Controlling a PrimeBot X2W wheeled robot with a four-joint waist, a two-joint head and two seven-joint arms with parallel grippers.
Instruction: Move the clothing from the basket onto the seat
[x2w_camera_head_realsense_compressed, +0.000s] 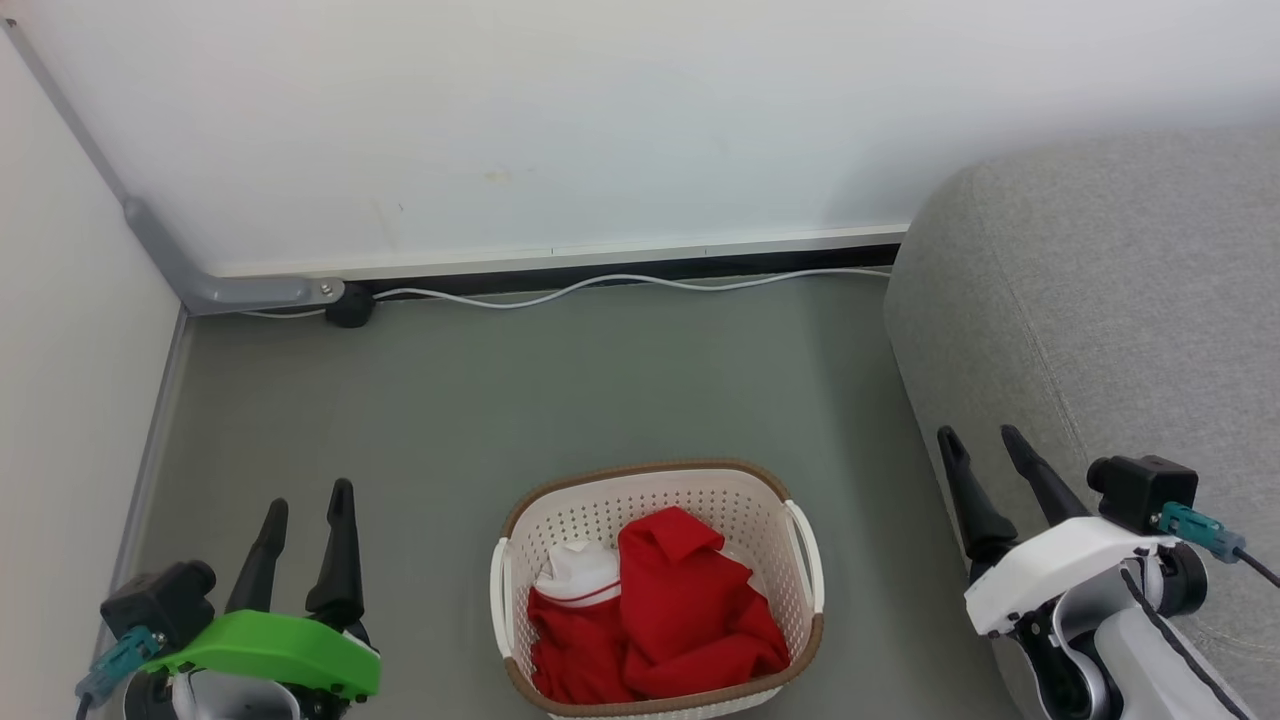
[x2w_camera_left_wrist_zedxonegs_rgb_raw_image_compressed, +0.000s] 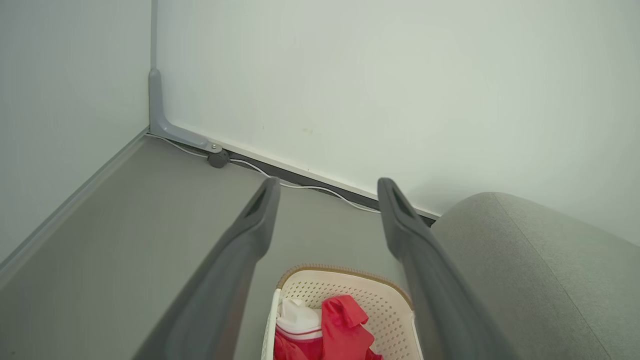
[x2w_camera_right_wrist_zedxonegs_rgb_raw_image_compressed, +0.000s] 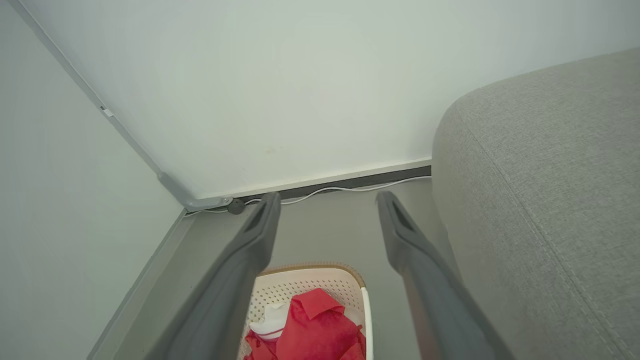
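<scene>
The red clothing (x2w_camera_head_realsense_compressed: 680, 610) lies bunched in the cream basket (x2w_camera_head_realsense_compressed: 805, 560) on the floor at the bottom centre of the head view, a white striped collar (x2w_camera_head_realsense_compressed: 578, 578) showing at its left. The grey seat (x2w_camera_head_realsense_compressed: 1100, 300) rises at the right. My left gripper (x2w_camera_head_realsense_compressed: 308, 497) is open at the lower left, well apart from the basket, with nothing between its fingers. My right gripper (x2w_camera_head_realsense_compressed: 980, 440) is open at the lower right, in front of the seat's side. Both wrist views show the clothing (x2w_camera_left_wrist_zedxonegs_rgb_raw_image_compressed: 345, 325) (x2w_camera_right_wrist_zedxonegs_rgb_raw_image_compressed: 310, 325) in the basket (x2w_camera_left_wrist_zedxonegs_rgb_raw_image_compressed: 370, 295) (x2w_camera_right_wrist_zedxonegs_rgb_raw_image_compressed: 300, 285) below the spread fingers.
A white wall with a dark skirting strip closes the back, and a white cable (x2w_camera_head_realsense_compressed: 620, 285) runs along it to a black plug (x2w_camera_head_realsense_compressed: 350, 305). A second wall and a grey corner bracket (x2w_camera_head_realsense_compressed: 200, 280) bound the left. Grey-green floor (x2w_camera_head_realsense_compressed: 560, 390) lies between basket and wall.
</scene>
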